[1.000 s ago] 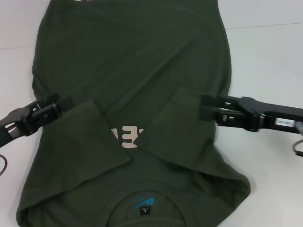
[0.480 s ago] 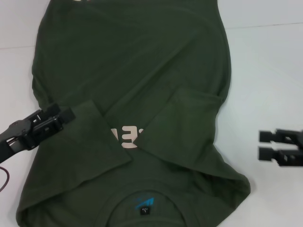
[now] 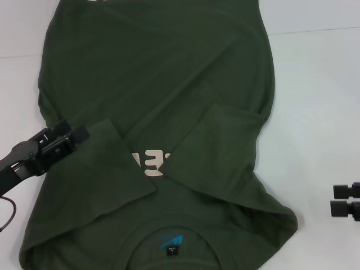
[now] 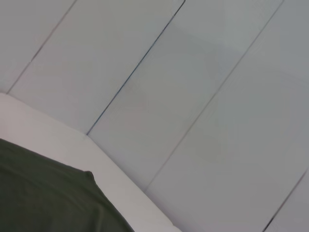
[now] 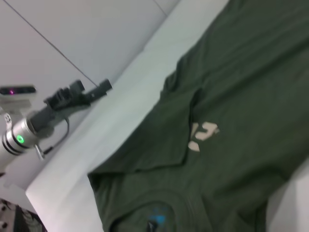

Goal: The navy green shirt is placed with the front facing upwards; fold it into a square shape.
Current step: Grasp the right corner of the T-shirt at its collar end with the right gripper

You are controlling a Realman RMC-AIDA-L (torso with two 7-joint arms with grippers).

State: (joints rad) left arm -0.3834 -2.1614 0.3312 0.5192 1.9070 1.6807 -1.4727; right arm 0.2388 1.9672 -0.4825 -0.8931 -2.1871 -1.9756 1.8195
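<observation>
Head view: left gripper hovers with parted fingers beside the navy green shirt's folded sleeve; right gripper, likewise released, sits well apart.

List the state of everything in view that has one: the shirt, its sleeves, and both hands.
shirt: spread flat on the table, front up, collar nearest the robot, not yet a square.
left sleeve: folded in over the chest, covering part of the lettering.
right sleeve: folded in over the chest.
left hand: at the shirt's left edge, by the folded sleeve.
right hand: open, off the shirt, over bare table.
</observation>
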